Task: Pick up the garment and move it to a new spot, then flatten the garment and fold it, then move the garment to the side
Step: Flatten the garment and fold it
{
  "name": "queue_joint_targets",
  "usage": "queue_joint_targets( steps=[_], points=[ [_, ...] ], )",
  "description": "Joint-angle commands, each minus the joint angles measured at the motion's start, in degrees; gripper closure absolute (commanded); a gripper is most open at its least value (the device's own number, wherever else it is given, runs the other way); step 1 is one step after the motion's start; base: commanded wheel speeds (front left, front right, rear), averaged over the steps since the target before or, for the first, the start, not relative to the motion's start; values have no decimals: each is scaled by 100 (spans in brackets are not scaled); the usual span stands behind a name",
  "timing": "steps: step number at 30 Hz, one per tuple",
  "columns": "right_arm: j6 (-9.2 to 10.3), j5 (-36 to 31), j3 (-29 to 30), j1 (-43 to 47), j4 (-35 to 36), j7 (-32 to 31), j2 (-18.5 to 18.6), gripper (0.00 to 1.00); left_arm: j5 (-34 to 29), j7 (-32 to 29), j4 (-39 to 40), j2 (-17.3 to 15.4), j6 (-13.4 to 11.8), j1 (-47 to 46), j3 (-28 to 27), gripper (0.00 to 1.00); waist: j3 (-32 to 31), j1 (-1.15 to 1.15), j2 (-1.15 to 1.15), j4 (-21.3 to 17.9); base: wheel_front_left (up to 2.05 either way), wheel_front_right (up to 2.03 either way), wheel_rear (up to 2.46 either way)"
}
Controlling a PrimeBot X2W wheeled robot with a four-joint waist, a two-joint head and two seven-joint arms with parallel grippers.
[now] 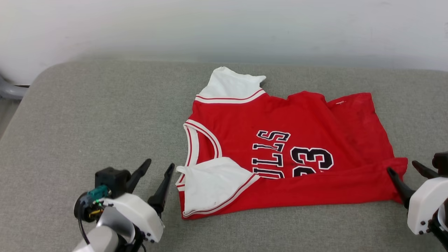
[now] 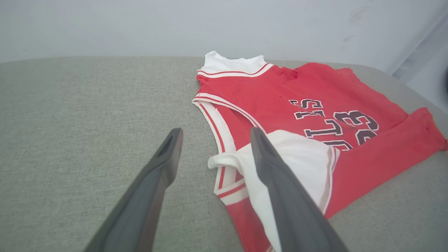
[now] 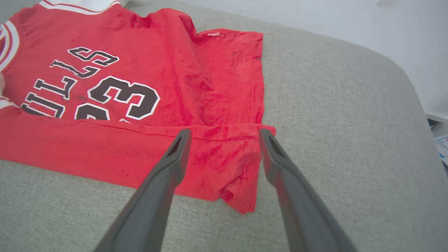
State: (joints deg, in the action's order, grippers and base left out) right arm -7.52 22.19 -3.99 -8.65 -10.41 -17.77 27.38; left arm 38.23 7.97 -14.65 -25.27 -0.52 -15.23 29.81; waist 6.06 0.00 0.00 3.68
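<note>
Currently, with the red jersey [image 1: 297, 140] half-folded on the grey cushion [image 1: 87, 115], its turned-over edge could be dragged open if snagged by the empty, open left gripper [image 1: 160, 163] beside its collar or right gripper [image 1: 401, 166] at its hem.

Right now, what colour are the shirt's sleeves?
The sleeves are white with red trim, clearest in the left wrist view.

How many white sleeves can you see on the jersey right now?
2. The far sleeve sticks out from the garment toward the wall; the near sleeve lies folded onto the red front, beside the left gripper.
</note>
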Motion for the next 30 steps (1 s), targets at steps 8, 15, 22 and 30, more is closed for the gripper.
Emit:
queue_joint_targets(
  steps=[8, 15, 22, 30],
  points=[
    [6, -53, 393, 810, 976, -915, -100, 0, 293, -469, 1019, 17, -655, 878, -37, 0, -160, 0, 0, 30, 0, 0, 0],
    [7, -220, 809, 1265, 1832, -1863, -450, 0, 410, -1397, 1526, -144, -983, 1082, 200, 0, -7, 0, 0, -12, 0, 0, 0],
    [7, -336, 943, 1226, 2452, -2252, -676, 0, 428, -2154, 1603, -177, -1201, 821, 390, 0, 304, 0, 0, -151, 0, 0, 0],
    [7, -406, 994, 1168, 2643, -2343, -732, 0, 221, -2372, 1124, -121, -1483, 518, 444, 0, 627, 0, 0, -318, 0, 0, 0]
  ],
)
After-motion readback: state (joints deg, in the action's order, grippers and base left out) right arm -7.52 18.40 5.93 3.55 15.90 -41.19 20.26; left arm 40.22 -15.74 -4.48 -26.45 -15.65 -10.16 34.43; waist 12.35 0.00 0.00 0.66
